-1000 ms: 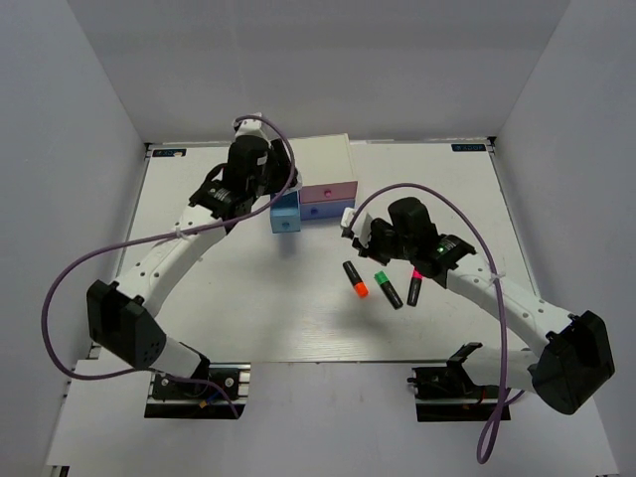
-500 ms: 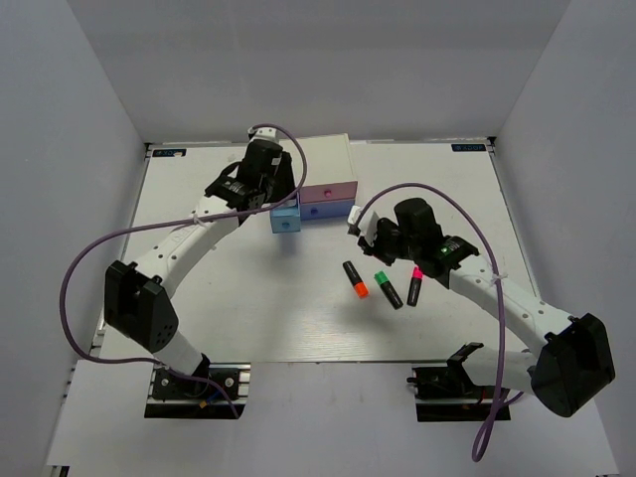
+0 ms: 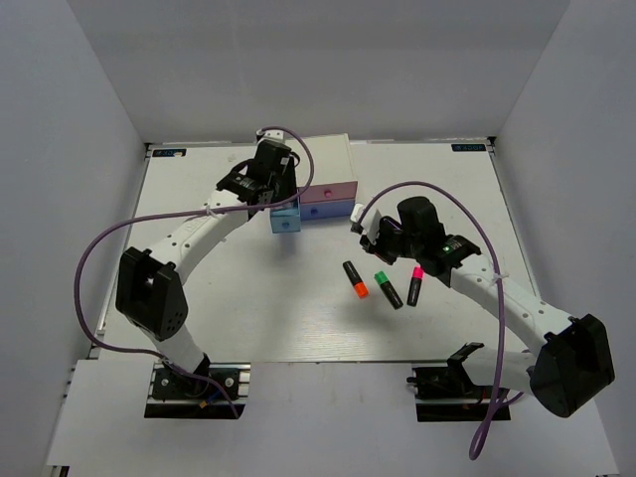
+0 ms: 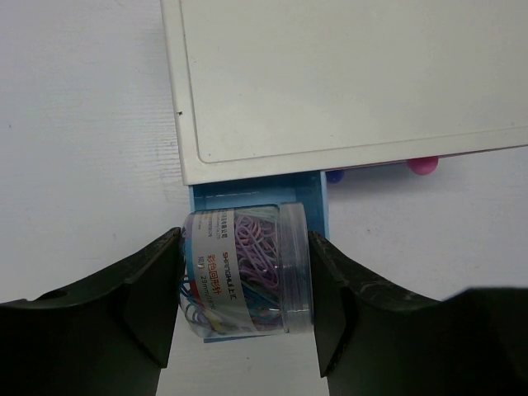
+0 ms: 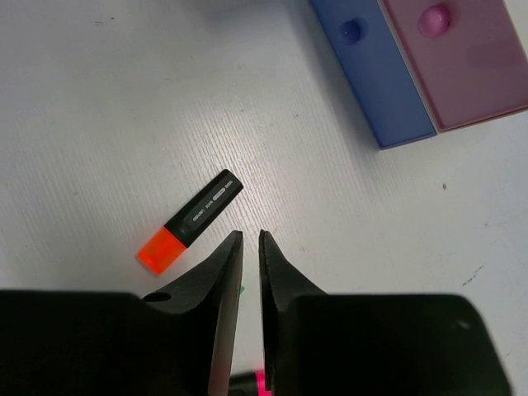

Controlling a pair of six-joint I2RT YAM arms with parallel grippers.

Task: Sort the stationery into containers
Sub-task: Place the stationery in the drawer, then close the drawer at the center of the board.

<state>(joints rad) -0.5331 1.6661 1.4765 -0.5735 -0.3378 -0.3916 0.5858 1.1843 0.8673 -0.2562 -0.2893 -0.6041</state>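
Left end effector [image 4: 245,282] clamps tub [image 4: 247,252] over blue drawer [image 4: 256,188]

A white rectangular tabletop board [image 3: 248,318] is lying flat between pale grey enclosure walls [image 3: 328,60] rising on three sides — a small blue-printed label [image 3: 171,153] is sitting at each far corner.

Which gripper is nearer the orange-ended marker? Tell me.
Right. The right gripper hovers just beside the orange-ended marker; the left gripper is away at the blue drawer, holding a paper-clip jar.
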